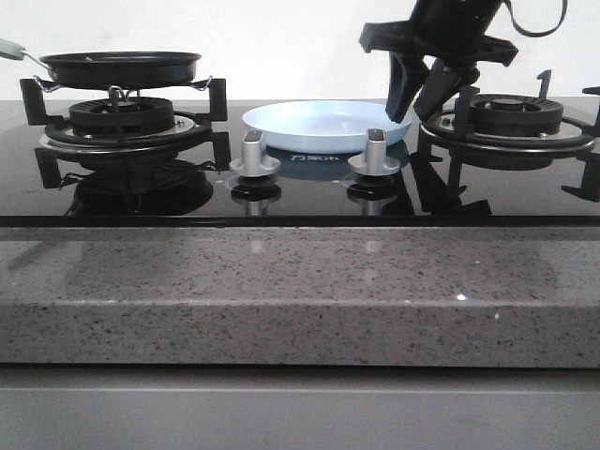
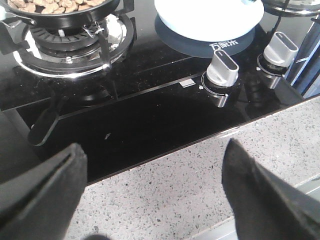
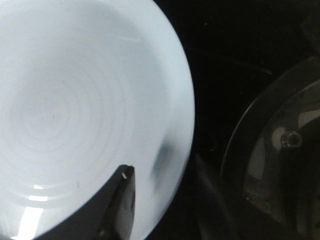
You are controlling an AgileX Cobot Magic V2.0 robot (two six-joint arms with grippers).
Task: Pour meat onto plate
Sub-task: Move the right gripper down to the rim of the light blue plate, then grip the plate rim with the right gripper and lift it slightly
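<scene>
The meat (image 2: 50, 6) lies as small orange-brown pieces in the black frying pan (image 1: 120, 66) on the left burner; the front view does not show the meat. The pale light-blue plate (image 1: 323, 122) sits empty on the glass hob between the burners, and also shows in the left wrist view (image 2: 210, 20) and the right wrist view (image 3: 75, 100). My right gripper (image 1: 412, 114) is open and hangs at the plate's right rim, which lies just below its fingers (image 3: 162, 175). My left gripper (image 2: 154, 150) is open and empty over the counter's front edge, out of the front view.
Two silver knobs (image 1: 254, 150) (image 1: 375, 148) stand in front of the plate. The right burner (image 1: 511, 117) with its black grate is just right of my right gripper. A speckled grey stone counter (image 1: 300, 281) runs along the front of the hob.
</scene>
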